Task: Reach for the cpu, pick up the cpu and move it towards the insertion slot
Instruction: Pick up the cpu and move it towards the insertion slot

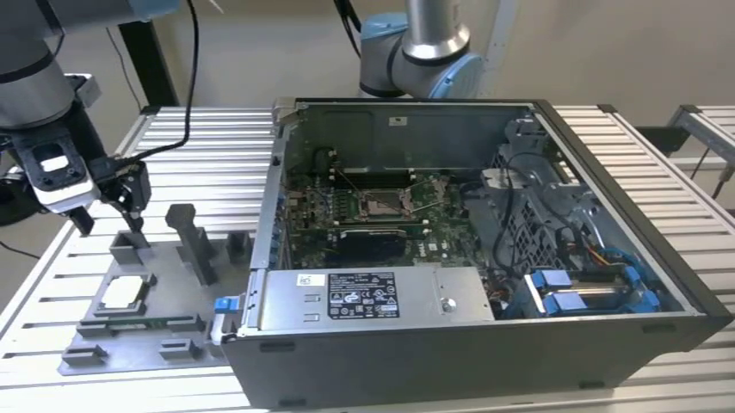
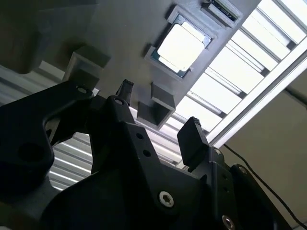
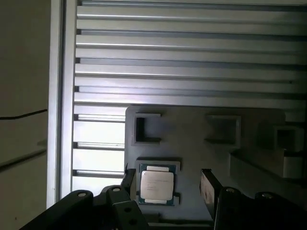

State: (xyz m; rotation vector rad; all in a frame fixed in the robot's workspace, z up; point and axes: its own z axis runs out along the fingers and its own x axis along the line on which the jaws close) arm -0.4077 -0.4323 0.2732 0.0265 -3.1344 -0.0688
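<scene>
Your black two-finger gripper (image 1: 109, 219) hangs over the grey plastic fixture plate (image 1: 172, 292) on the slatted aluminium table (image 1: 230, 189), fingers spread wide with nothing between them. The cpu (image 1: 124, 292), a thin square chip with a pale silver face, lies flat and face up in a shallow pocket of that plate. Its sides run parallel to the plate's edges, and being nearly square it shows no clear long axis. In the first wrist view the chip (image 3: 156, 186) appears between the fingertips (image 3: 207, 184), nearer one than the other.

A tall grey post (image 1: 189, 245) stands near the pocket on the exterior view's right, and a low grey block (image 1: 129, 249) sits just beyond it. The insertion slot (image 1: 383, 204), a shiny-framed socket on green board, lies well apart inside the open-sided computer case (image 1: 460, 361).
</scene>
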